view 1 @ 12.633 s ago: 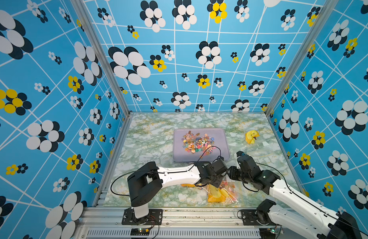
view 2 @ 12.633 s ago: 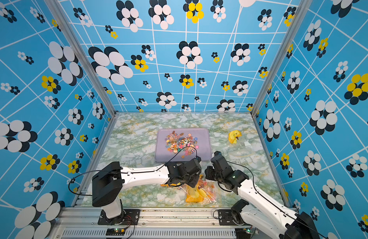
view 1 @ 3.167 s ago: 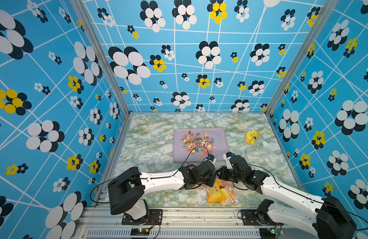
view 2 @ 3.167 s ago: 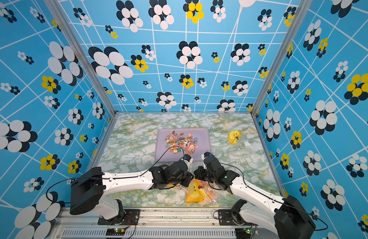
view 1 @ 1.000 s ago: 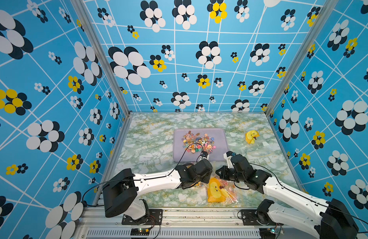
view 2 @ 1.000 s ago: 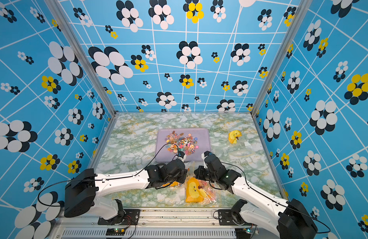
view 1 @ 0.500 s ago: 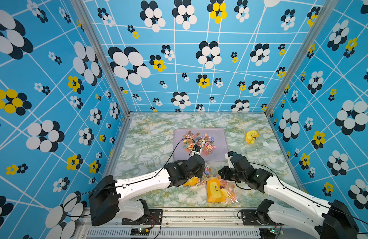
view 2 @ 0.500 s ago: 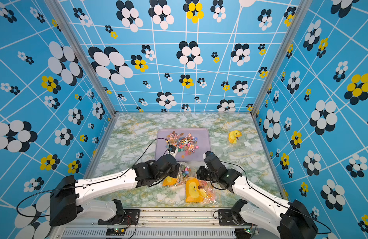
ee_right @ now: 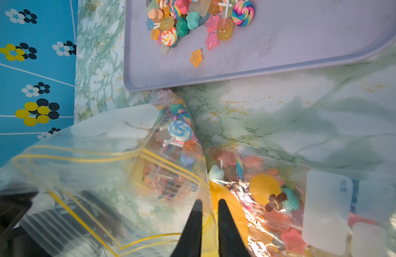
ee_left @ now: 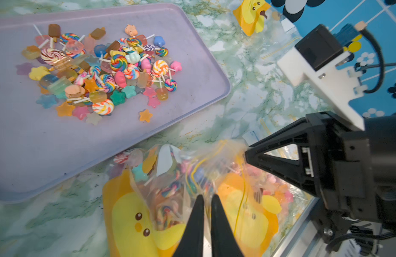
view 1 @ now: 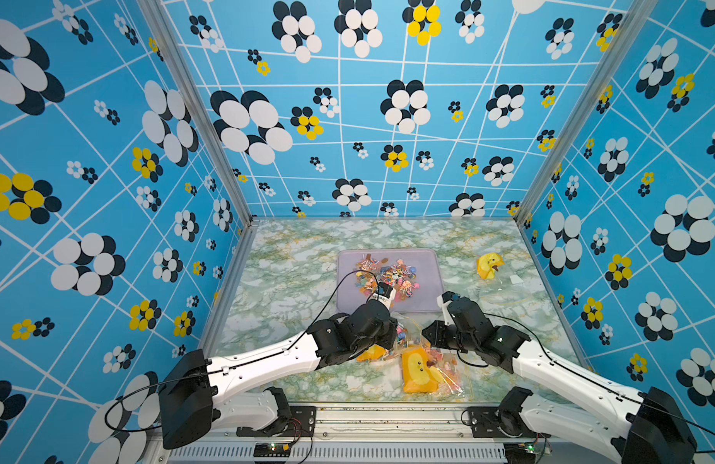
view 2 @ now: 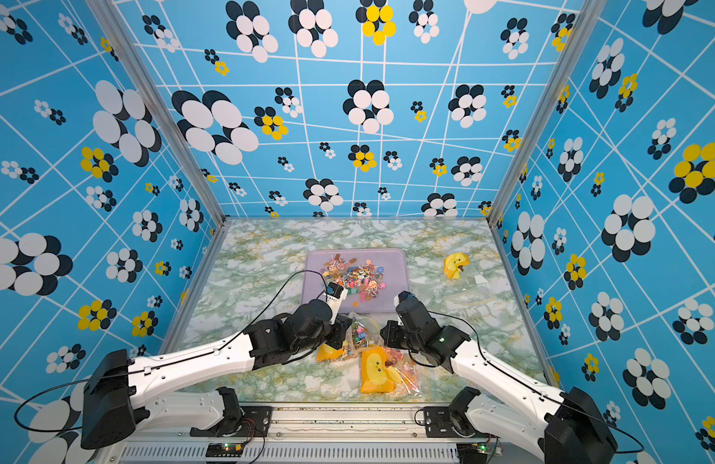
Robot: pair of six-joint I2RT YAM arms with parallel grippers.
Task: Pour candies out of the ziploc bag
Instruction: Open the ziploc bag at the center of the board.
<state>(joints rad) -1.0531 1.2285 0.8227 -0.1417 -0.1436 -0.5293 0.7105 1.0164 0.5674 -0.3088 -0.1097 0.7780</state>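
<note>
Now | both arms (view 1: 267,357) low, angled inward | jaws slightly parted around ziploc bag (view 1: 408,331)

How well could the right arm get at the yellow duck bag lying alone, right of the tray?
Probably yes: only bare table lies between the right end effector and the duck bag, though it straddles an edge of the candy bag.

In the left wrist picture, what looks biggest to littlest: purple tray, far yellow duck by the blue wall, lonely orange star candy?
Largest: lilac plastic tray.
Then the far yellow duck print, shrunk by distance.
Smallest: lone orange star candy.
</note>
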